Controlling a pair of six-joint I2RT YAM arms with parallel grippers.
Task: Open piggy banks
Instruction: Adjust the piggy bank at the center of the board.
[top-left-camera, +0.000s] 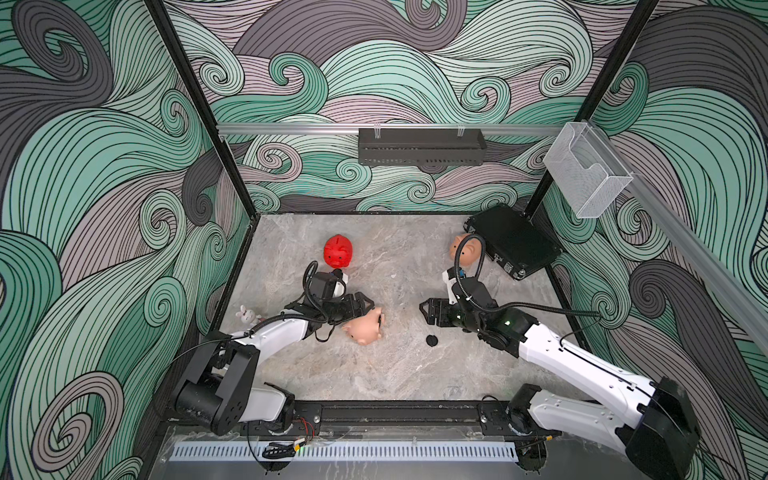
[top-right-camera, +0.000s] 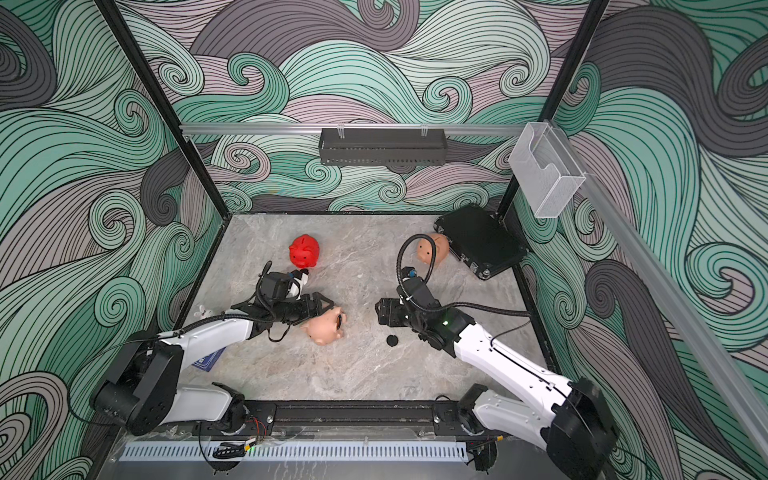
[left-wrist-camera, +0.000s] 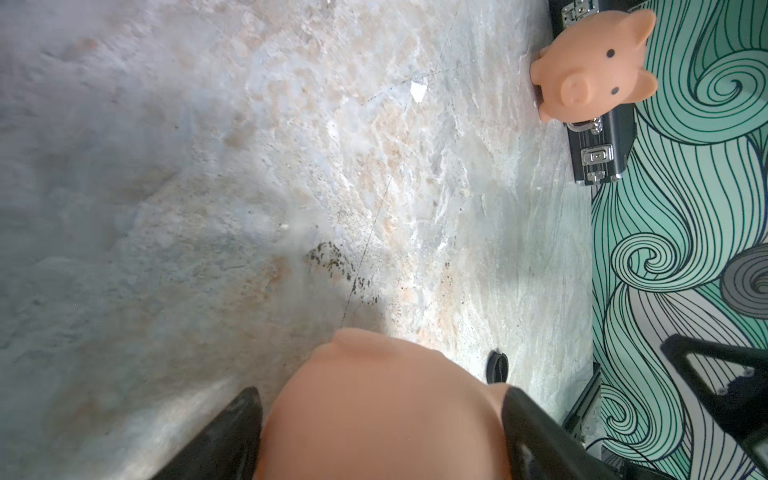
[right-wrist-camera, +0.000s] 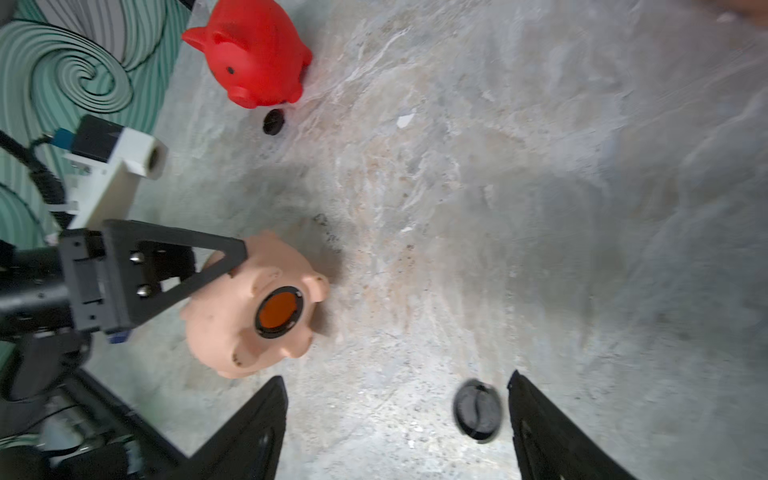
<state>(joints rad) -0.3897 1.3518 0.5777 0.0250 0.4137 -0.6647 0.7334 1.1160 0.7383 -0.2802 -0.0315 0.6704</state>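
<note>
Piggy banks, three on the tabletop (top-left-camera: 395, 374): two lie open, and the third sits nearest the right arm.

Red pig (top-left-camera: 338, 251): upright at the left rear, with a plug (right-wrist-camera: 272, 121) loose just beside it. Left fingers (left-wrist-camera: 232, 440): clamped on the flanks of the held pig (top-left-camera: 365, 328), which lies on its side at centre-left with its bared belly hole (right-wrist-camera: 277, 311) turned toward the right arm. Second plug (top-left-camera: 432, 340): flat on the tabletop and gripped by nothing. Right fingers (right-wrist-camera: 257, 428): spread wide and empty, well above that plug and pointing leftward at the held pig. Far pig (left-wrist-camera: 590, 70): upright at the right rear, touching the case (top-left-camera: 515, 241), belly hidden. It stands behind the right fingers, off their line, and well apart from the left arm, so the reach is probably the right arm's after a turn rearward.
</note>
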